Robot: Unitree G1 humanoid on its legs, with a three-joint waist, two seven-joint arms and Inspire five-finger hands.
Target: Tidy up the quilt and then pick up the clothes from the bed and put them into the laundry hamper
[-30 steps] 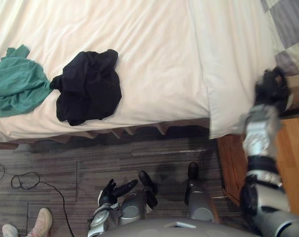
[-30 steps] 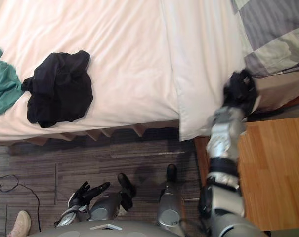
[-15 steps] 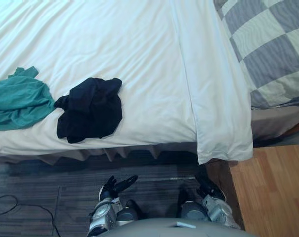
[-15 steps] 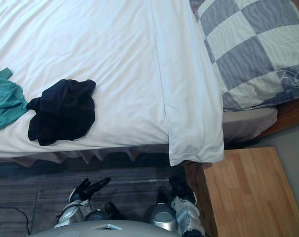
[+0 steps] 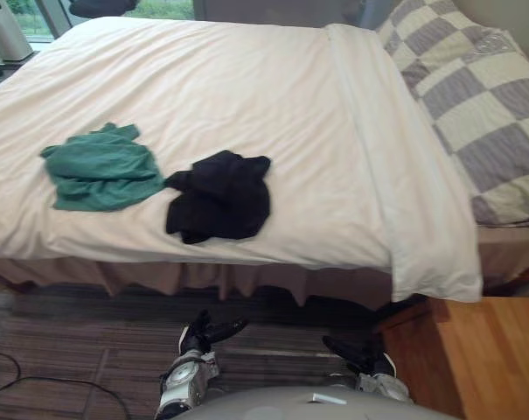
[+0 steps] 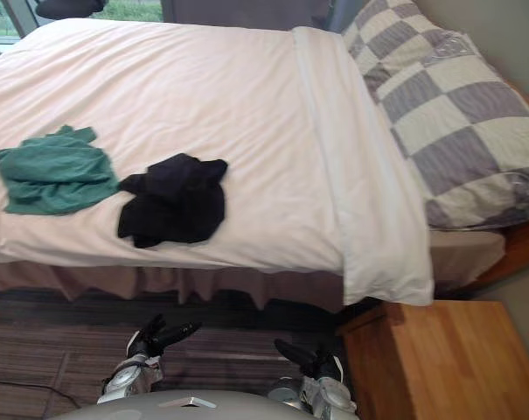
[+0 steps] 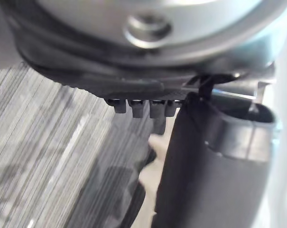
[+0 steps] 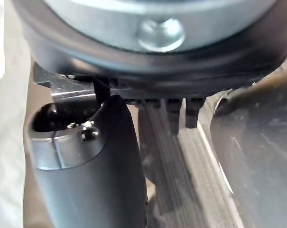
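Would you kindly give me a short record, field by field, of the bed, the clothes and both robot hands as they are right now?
Quilt: white cloth quilt, spread smooth over the bed
Pillow: grey-and-white checked pillow, at the robot's right
Clothes: crumpled green garment and crumpled black garment, side by side on the quilt, black one to the right
Hands: left hand and right hand, both open and empty, low over the floor before the bed
Beside bed: wooden bedside cabinet
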